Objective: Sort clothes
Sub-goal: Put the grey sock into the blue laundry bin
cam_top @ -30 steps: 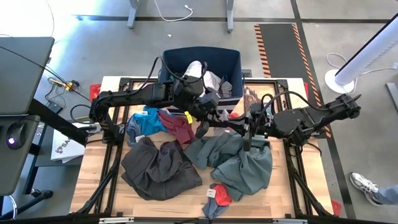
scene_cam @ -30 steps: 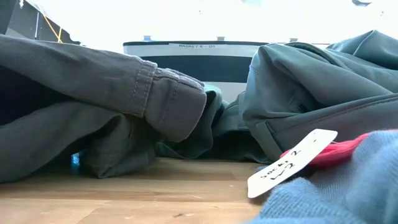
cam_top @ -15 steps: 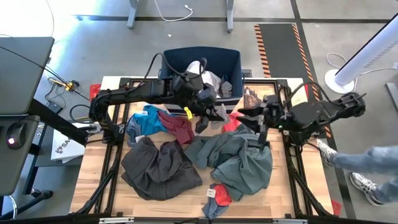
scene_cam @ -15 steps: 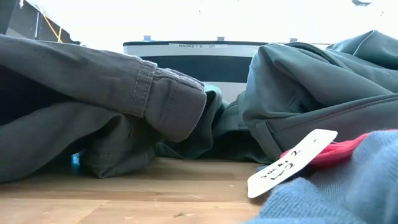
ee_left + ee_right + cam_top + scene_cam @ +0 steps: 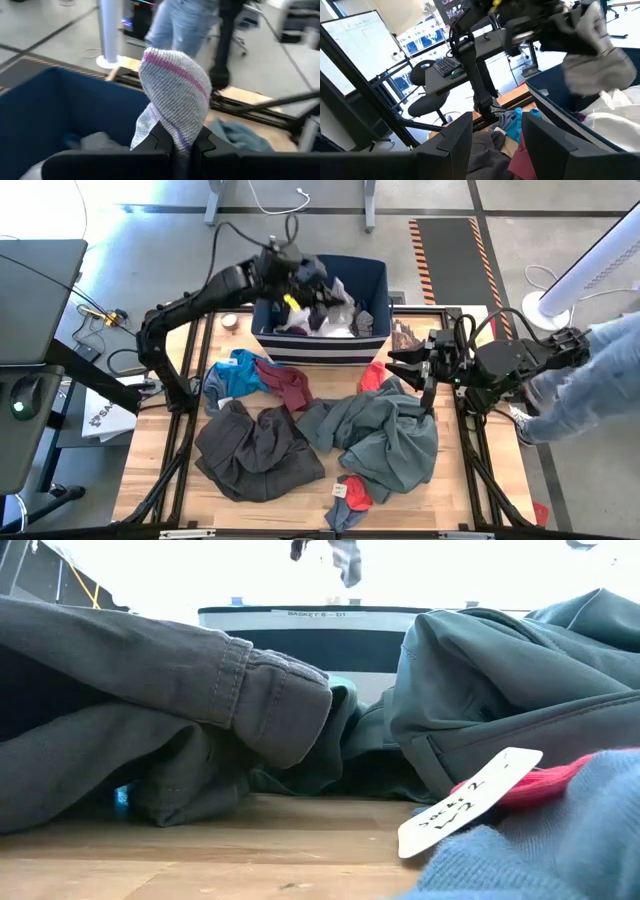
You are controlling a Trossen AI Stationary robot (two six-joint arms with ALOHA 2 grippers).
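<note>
Left wrist view: small grey knit sock with pink stripe (image 5: 176, 95) hangs limp above navy fabric bin (image 5: 372, 280) | light, floppy; pinch a fold | left gripper (image 5: 182, 142) clamped on it | right gripper (image 5: 405, 366) spread, empty, right of grey-green shirt (image 5: 385, 438)
</note>
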